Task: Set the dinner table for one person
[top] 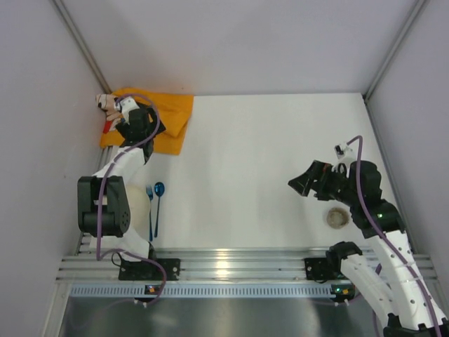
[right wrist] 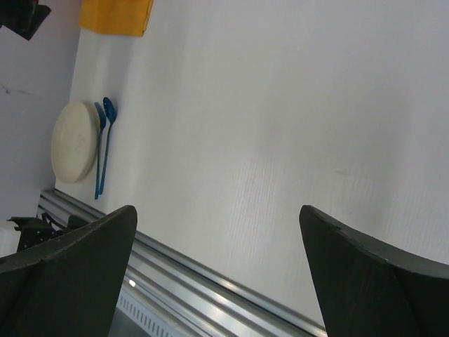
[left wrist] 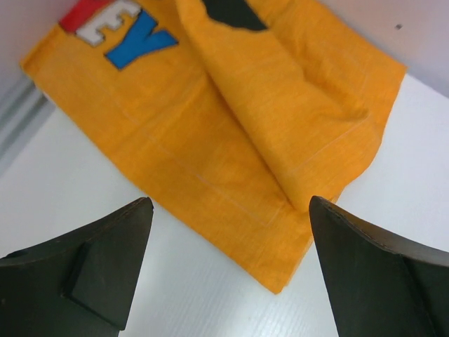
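Observation:
The white dinner table [top: 266,154] has a silver rail [top: 231,263] along its near edge. A crumpled orange cloth mat [top: 172,116] lies at the far left corner, one part folded over itself [left wrist: 280,105]. My left gripper [top: 144,126] hovers over the mat, open and empty [left wrist: 230,203]. A cream plate [top: 142,207], a blue fork [top: 149,210] and a blue spoon [top: 158,203] lie near the left arm's base. A small beige cup [top: 337,217] stands at the right. My right gripper [top: 303,184] is open and empty above bare tabletop [right wrist: 217,209].
Grey walls close in the table on the left, back and right. The right wrist view shows the plate [right wrist: 74,140], the spoon [right wrist: 106,133], the mat's edge [right wrist: 116,15] and the rail [right wrist: 210,284]. The left arm's elbow overhangs the plate.

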`<state>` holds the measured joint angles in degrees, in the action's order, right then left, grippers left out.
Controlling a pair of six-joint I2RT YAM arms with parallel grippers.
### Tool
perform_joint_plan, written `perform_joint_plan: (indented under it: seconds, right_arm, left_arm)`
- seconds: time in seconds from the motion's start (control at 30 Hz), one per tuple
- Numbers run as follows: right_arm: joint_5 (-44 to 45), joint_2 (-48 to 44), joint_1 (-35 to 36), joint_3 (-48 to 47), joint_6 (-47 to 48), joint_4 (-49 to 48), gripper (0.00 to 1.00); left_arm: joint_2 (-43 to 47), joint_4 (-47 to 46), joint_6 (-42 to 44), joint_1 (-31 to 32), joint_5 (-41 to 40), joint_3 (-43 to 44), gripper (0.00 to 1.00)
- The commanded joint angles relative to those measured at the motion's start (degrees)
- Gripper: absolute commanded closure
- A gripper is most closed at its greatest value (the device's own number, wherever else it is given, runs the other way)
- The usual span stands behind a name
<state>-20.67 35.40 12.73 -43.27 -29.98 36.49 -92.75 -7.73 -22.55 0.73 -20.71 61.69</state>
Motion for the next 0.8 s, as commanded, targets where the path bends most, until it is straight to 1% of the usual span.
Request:
perform_joint_plan:
  seconds: [0.0, 0.13, 0.23, 0.33, 0.43, 0.57, 0.77]
  right_arm:
    - [1.1, 0.4, 1.1, -1.5, 0.3, -1.5, 0.0]
    - [1.2, 4.0, 4.5, -1.4, -0.7, -2.6, 0.0]
    - [2.5, 7.1, 8.4, -3.5, 1.1, -2.7, 0.0]
    - [3.3, 9.0, 10.1, -4.8, 2.4, -2.5, 0.0]
    - [3.4, 10.0, 11.0, -5.2, 2.7, -1.9, 0.0]
    - [3.9, 11.0, 11.3, -6.4, 3.4, -1.2, 0.0]
    - [6.0, 12.9, 11.4, -8.5, 5.3, 0.0, 0.0]
  left_arm:
    - [-1.3, 7.6, -11.3, -0.3, -1.0, 2.8, 0.02]
    - [-2.1, 5.4, -18.3, -0.3, -0.7, -0.2, 0.02]
    - [-4.1, 6.1, -19.1, -0.3, -1.5, 0.4, 0.01]
    - [-6.2, 7.5, -18.5, -0.3, -1.8, 2.3, 0.02]
    - [-9.2, 10.8, -19.5, -0.3, -2.1, 3.7, 0.02]
    - [-12.4, 11.1, -21.7, -0.3, -2.2, 3.9, 0.02]
    - [-16.0, 11.3, -22.1, -0.3, -2.0, 5.8, 0.02]
